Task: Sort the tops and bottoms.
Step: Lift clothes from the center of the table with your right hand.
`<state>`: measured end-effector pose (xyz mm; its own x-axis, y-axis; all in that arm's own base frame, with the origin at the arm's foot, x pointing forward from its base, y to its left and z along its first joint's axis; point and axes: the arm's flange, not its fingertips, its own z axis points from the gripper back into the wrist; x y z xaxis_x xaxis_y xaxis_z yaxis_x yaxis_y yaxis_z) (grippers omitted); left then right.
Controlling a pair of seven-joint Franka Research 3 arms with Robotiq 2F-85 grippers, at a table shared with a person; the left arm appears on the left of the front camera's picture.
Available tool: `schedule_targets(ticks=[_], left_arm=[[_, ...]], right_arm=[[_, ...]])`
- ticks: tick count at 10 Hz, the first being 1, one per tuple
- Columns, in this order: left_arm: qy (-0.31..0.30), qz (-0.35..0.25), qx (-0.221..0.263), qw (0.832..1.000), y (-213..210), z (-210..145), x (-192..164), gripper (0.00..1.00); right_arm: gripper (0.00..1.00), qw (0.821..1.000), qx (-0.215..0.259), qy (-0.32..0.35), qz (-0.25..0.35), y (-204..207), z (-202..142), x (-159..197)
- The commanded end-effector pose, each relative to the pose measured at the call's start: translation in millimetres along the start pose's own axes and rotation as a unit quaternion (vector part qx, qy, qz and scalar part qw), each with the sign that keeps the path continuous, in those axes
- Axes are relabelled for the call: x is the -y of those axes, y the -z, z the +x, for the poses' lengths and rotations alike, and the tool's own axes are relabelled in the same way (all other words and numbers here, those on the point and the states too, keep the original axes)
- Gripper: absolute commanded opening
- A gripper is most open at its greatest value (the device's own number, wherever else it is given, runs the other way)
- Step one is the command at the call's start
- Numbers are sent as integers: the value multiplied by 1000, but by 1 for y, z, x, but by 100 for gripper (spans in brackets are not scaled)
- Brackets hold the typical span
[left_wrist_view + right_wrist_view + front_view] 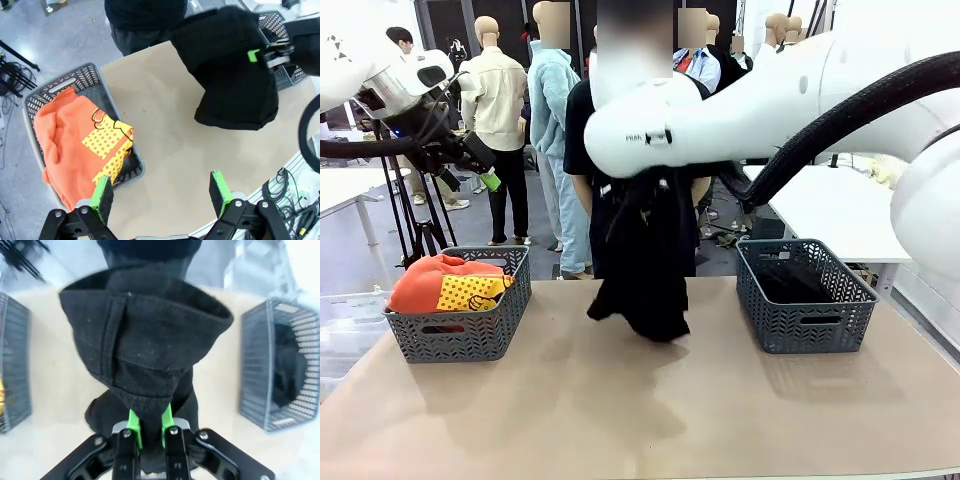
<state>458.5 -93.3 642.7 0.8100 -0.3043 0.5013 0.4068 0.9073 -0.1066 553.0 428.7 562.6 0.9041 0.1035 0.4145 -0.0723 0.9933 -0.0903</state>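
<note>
I have the right gripper (148, 427) clamped on a black garment (645, 270), one of the bottoms, which hangs above the middle of the bench (620, 420) with its lower edge close to the surface, perhaps brushing it; the left gripper (162, 192) hovers with its pads wide apart and holding nothing, high over the bench edge beside the left basket (460, 335).

To do this step well, I judge I should lift until the hem is free of the bench, carry the cloth over the right basket (805, 295), where dark cloth already lies, and lower it well inside the walls before letting go, so no fold drapes over the rim.

The right wrist view shows the pinch itself, green pads tight on a thick fold, which the front view hides behind the arm; the left wrist view shows the orange top (75, 140) with its yellow dotted patch lying in the left basket, over something dark I cannot make out.
</note>
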Motion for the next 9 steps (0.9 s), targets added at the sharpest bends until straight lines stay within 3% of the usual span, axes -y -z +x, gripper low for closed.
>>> schedule_targets(ticks=[1,3,4,9], left_arm=[[-1,0,2,1000,-1,-1,0,100],[-1,0,2,1000,-1,-1,0,100],[-1,0,2,1000,-1,-1,0,100],[-1,0,2,1000,-1,-1,0,100]], right_arm=[[0,999,41,-6,-14,-25,10,-14],[0,997,71,-8,-15,-49,16,-17],[0,999,40,-9,1,-38,7,-9],[0,999,40,-9,1,-38,7,-9]])
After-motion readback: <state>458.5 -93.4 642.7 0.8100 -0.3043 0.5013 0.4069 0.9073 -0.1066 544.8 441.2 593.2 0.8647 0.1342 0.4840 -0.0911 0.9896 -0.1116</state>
